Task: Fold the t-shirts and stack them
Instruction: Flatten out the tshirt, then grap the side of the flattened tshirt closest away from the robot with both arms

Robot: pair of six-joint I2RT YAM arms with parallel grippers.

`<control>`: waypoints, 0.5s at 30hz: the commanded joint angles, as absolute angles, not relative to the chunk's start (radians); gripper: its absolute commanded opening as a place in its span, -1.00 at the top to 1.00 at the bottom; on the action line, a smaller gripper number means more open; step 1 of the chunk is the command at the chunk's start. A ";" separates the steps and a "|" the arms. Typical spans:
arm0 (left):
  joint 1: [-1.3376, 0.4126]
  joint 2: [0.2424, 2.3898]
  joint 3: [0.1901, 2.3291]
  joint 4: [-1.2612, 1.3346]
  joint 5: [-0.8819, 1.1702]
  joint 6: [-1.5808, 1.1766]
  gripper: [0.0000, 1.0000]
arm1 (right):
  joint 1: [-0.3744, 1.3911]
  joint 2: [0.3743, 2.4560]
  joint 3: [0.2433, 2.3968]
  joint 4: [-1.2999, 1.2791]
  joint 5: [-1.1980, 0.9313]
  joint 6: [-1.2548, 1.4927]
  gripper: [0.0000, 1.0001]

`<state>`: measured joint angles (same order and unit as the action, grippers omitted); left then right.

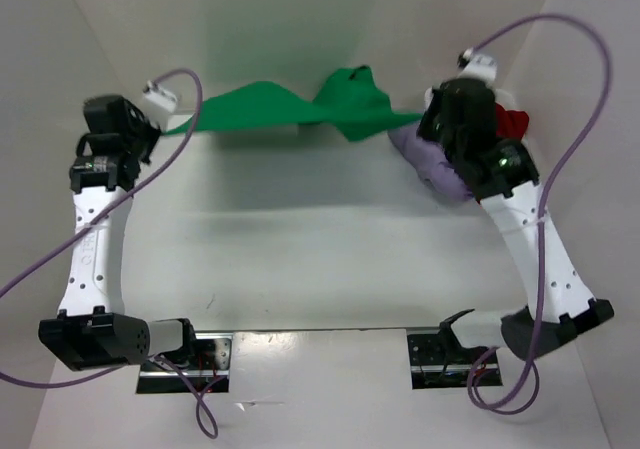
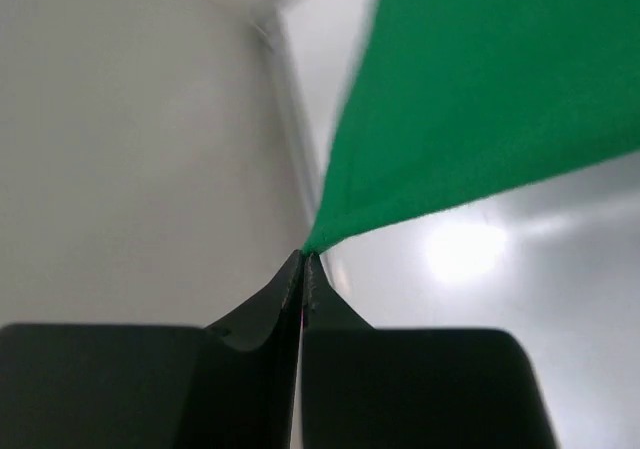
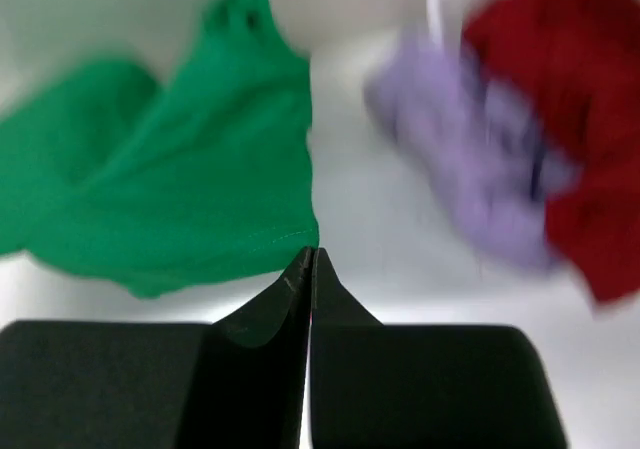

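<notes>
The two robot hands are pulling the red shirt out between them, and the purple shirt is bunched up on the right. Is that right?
Not quite: it is the green shirt, not the red one, pulled out between the left gripper and right gripper; the top view shows it. The purple shirt is bunched on the right.

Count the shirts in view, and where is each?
3. The green shirt is stretched between the left gripper and right gripper, far side. The lavender shirt is bunched beside the right arm; the red shirt is behind it, partly hidden. The arm may hide more.
</notes>
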<state>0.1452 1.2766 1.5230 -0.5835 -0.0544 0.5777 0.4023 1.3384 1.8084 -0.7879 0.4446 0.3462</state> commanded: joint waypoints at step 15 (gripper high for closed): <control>0.115 0.971 0.773 -0.721 -0.172 0.727 1.00 | 0.729 1.061 0.925 -0.821 0.189 0.887 1.00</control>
<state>0.1150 1.0222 0.7956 -0.6975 -0.1387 0.7078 0.7048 1.0657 0.9245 -0.8677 0.2100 0.8051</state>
